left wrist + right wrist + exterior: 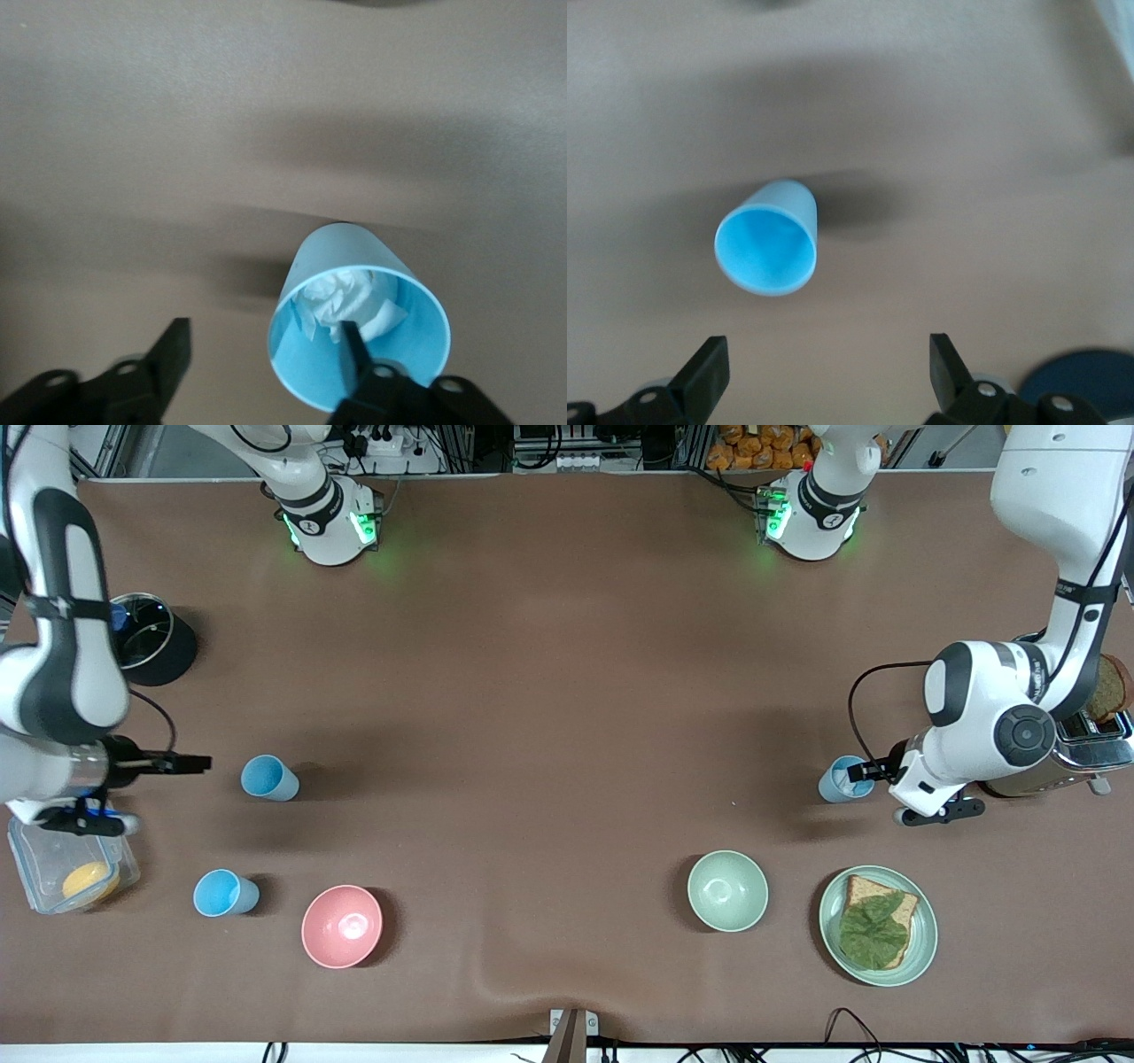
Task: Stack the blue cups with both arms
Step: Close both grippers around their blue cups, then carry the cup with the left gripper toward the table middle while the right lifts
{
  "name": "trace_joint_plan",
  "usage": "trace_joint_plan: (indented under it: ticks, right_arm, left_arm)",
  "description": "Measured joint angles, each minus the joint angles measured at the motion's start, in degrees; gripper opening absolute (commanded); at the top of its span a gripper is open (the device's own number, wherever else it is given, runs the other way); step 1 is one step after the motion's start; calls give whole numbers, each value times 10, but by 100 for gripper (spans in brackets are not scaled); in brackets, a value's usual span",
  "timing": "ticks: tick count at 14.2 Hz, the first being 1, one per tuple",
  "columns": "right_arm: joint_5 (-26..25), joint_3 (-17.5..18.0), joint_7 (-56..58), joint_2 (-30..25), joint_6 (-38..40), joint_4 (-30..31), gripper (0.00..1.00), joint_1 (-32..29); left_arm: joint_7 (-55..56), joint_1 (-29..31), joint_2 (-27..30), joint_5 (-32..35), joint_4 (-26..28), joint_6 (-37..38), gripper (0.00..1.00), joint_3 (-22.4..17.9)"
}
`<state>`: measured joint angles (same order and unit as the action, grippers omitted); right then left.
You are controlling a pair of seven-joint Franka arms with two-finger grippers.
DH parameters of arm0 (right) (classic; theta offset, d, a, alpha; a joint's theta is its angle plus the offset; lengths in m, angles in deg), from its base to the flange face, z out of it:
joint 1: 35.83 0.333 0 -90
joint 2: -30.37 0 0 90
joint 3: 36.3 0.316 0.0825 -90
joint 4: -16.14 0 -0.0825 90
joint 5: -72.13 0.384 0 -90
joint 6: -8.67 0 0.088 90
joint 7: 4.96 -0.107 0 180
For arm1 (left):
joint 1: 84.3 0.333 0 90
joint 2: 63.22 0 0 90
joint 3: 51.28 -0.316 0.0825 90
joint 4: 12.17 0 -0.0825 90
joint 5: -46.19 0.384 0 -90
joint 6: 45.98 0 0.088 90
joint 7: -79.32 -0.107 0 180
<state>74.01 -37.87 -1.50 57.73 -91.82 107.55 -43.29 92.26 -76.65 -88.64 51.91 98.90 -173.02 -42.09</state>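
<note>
Three blue cups stand upright on the brown table. One [268,778] is toward the right arm's end; it shows in the right wrist view [766,248]. My right gripper [197,763] is open beside it, apart from it, fingers wide [826,367]. A second cup [223,893] stands nearer the front camera, beside the pink bowl. The paler cup [842,779] is toward the left arm's end, with crumpled white paper inside [359,332]. My left gripper [864,772] is open at its rim [264,354], one finger [354,350] inside the cup, the other outside.
A pink bowl [342,926], a pale green bowl [727,890] and a plate [834,908] with bread and lettuce lie near the front edge. A toaster [1094,748] stands by the left arm. A black pot [146,642] and a clear plastic box [35,868] are by the right arm.
</note>
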Motion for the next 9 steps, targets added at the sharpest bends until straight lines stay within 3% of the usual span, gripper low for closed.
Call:
trace_joint_plan:
  ticks: [6,9]
  right_arm:
    - [-1,2,0,33,-59,42,100,4]
    - [-1,3,0,41,-74,56,100,10]
  left_arm:
    - [-1,-18,-5,0,0,-2,0,12]
    - [30,-22,9,-6,-6,7,0,62]
